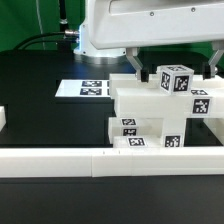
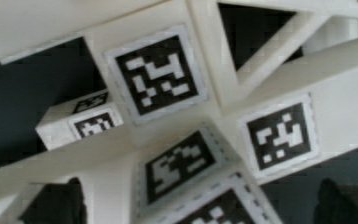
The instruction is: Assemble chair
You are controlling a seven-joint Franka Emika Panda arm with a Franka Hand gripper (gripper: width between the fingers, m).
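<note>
The white chair (image 1: 160, 115) stands at the exterior view's right, against the rail. It is built of chunky slabs and square posts with black-and-white tags, and a tagged post (image 1: 176, 78) rises on top. My gripper (image 1: 174, 65) hangs just above it, open, with one finger on each side of the top post and touching nothing. In the wrist view the gripper (image 2: 197, 205) looks down on the chair (image 2: 158, 80) from very close. Tagged posts and slabs fill the picture. The dark fingertips (image 2: 51, 200) sit far apart at the two edges.
A long low white rail (image 1: 90, 160) runs across the front of the black table. The marker board (image 1: 90, 88) lies flat behind, toward the exterior view's left. A small white piece (image 1: 3, 120) shows at the left edge. Black cables lie at the back left.
</note>
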